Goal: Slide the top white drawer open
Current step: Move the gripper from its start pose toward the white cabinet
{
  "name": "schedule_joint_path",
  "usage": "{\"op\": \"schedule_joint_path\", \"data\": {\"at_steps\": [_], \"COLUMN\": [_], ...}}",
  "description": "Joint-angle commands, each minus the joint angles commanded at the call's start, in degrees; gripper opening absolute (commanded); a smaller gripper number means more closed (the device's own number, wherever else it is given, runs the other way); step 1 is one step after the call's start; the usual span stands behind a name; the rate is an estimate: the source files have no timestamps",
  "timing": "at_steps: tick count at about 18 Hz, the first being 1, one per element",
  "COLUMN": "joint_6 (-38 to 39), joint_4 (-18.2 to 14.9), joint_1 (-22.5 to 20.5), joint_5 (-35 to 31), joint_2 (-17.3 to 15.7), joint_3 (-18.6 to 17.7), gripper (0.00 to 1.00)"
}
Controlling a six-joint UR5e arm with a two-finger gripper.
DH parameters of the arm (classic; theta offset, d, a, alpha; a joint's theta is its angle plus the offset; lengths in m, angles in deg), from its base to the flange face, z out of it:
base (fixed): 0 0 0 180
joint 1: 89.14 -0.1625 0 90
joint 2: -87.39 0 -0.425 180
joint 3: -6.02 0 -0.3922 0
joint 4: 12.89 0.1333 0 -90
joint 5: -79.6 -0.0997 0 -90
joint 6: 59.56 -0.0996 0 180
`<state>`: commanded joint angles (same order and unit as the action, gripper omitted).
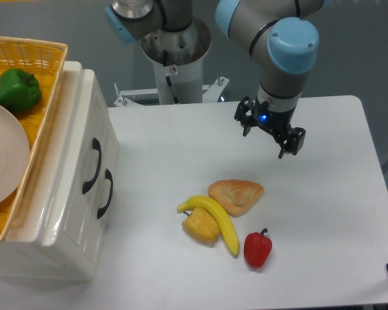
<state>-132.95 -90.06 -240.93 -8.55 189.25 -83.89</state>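
A cream-white cabinet stands at the left of the table with its front facing right. The top white drawer [87, 129] is pushed in flush, and its curved black handle [92, 166] sits just left of the lower drawer's handle [105, 192]. My gripper [269, 133] hangs over the table's middle right, far from the cabinet and pointing down. It is open, with nothing between its fingers.
On the cabinet rests a yellow woven basket [48, 51] holding a green pepper [14, 89] and a white plate [3, 161]. A banana [213, 216], a yellow food piece [200, 227], a bread piece [236, 194] and a red pepper [257, 248] lie on the table.
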Motion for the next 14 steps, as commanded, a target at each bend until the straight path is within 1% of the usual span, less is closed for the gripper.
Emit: {"op": "schedule_joint_path", "data": {"at_steps": [8, 11, 14], "joint_6": [0.3, 0.3, 0.3], "joint_4": [0.0, 0.5, 0.4], "joint_1": [0.8, 0.8, 0.9], "joint_5": [0.0, 0.2, 0.2], "joint_2": [0.2, 0.1, 0.0], "joint_3": [-0.4, -2.4, -2.5], "gripper": [1.0, 1.0, 1.0]}}
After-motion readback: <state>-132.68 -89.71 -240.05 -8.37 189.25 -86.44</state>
